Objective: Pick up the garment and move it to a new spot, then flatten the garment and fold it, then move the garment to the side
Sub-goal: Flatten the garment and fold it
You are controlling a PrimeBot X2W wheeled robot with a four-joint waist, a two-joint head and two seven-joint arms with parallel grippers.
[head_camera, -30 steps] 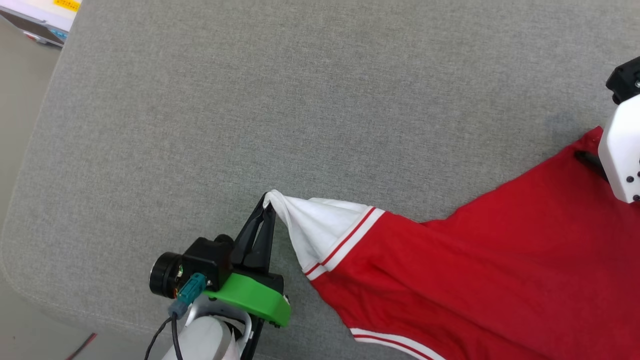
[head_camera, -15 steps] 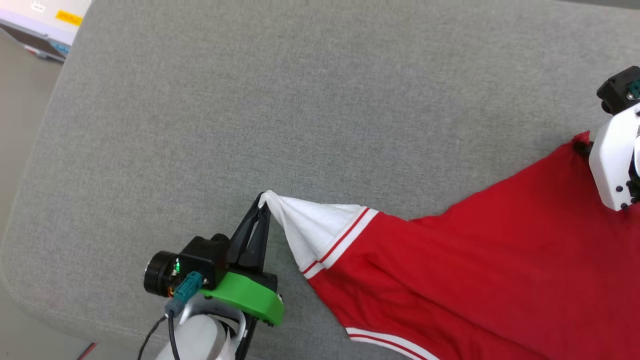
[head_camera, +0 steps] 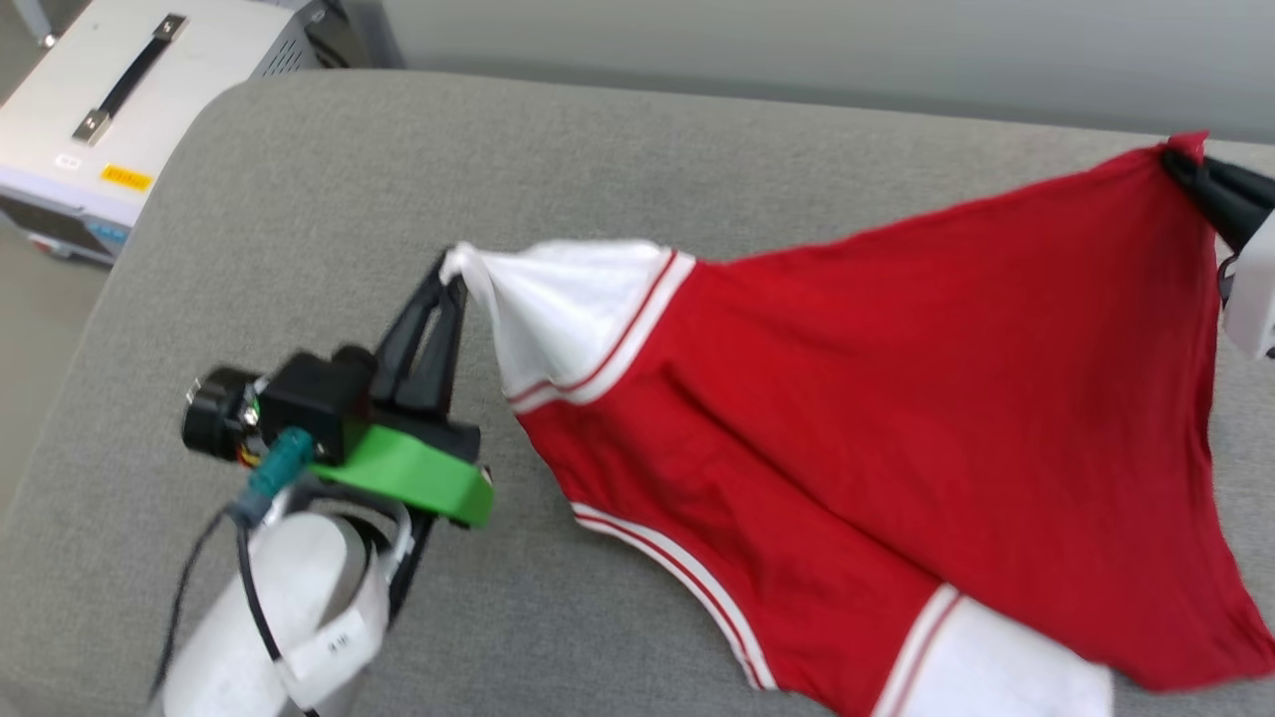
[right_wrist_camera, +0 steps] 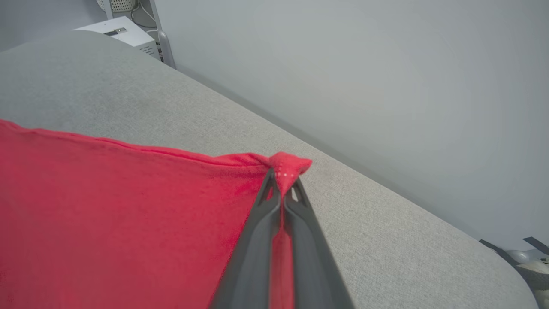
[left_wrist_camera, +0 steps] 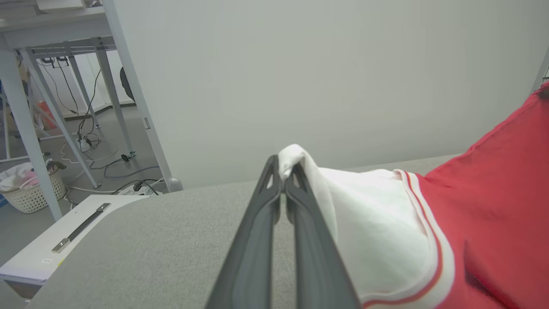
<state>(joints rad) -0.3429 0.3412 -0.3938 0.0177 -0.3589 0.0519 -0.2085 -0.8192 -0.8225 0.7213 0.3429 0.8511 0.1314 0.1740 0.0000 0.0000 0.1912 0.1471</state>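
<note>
1. Our left gripper (head_camera: 453, 269) is closed tight. Its two dark fingers are pressed together on the bunched tip of one white sleeve (head_camera: 558, 299) of the garment (head_camera: 896, 378).
2. Our right gripper (head_camera: 1180, 164) is closed as well. Its fingertips pinch a small red corner of the garment at the far right of the head view.
3. The garment hangs spread between the two grippers above the grey cushion (head_camera: 329, 179). Its upper edge is pulled fairly taut from one grip to the other.
4. The red body sags downward from that edge. The striped red-and-white trim (head_camera: 677, 568) curves along its lower left side.
5. The second white sleeve (head_camera: 996, 667) sits at the bottom of the head view and appears to rest on the cushion.
6. The one container we can make out is a pale woven basket (left_wrist_camera: 36, 199), seen in the left wrist view. It stands on the floor beside a metal table leg (left_wrist_camera: 25, 128).
7. Crumpled pale and pinkish material (left_wrist_camera: 21, 178) sits heaped up to the basket's rim. It is too small for us to say what it is.
8. A white case (head_camera: 60, 149) with a black handle (head_camera: 129, 75) and a yellow label (head_camera: 127, 177) stands just beside the cushion's left end. It is shut, so we cannot tell what it holds.
9. Loose cables (left_wrist_camera: 107, 163) lie on the floor under the table, apart from the basket.
</note>
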